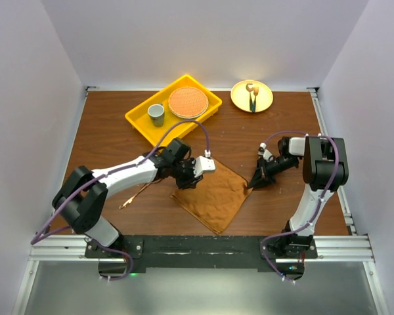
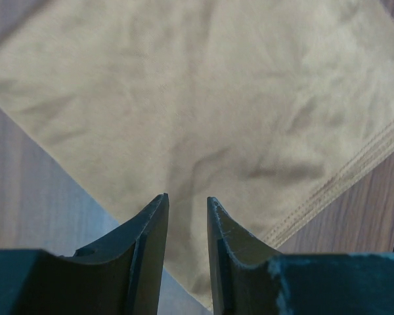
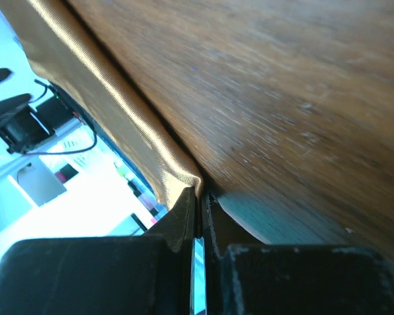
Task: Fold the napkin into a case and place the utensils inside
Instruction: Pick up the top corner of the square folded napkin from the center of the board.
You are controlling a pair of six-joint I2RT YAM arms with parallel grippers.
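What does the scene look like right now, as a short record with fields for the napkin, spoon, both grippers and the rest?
napkin: spread open, not yet folded
spoon: lying left of the napkin, not held
left gripper: over the napkin's left corner, jaws slightly apart
right gripper: shut on the napkin's right corner
yellow tray: far side, holds a grey cup and an orange round mat
yellow plate: far right, carries a dark-handled utensil
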